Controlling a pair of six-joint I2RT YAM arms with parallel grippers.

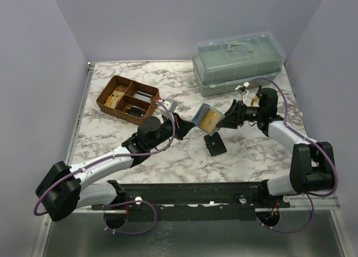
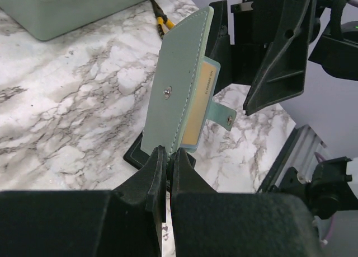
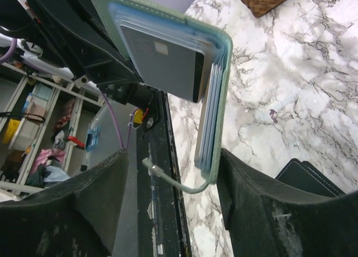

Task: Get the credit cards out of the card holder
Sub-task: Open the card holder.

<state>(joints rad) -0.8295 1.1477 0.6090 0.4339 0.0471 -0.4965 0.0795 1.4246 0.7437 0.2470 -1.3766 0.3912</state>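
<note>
The sage-green card holder [image 1: 205, 117] hangs open in the air between both grippers. My left gripper [image 2: 168, 156] is shut on its lower edge [image 2: 176, 83]; in the top view this gripper [image 1: 187, 126] is just left of it. A tan-brown card [image 2: 199, 108] sits in a pale blue pocket, and the snap tab [image 2: 224, 112] hangs loose. My right gripper [image 3: 173, 178] is open around the holder's other end [image 3: 221, 100], whose outer flap touches the right finger [image 3: 263, 201]. A dark card face [image 3: 162, 61] and pale blue card edges [image 3: 206, 139] show inside.
The black snap wallet [image 1: 215, 143] lies on the marble table below the holder. A wicker basket [image 1: 127, 98] with compartments stands at back left. A lidded clear plastic box [image 1: 238, 61] stands at back right. Yellow-handled pliers [image 2: 161, 19] lie near the box.
</note>
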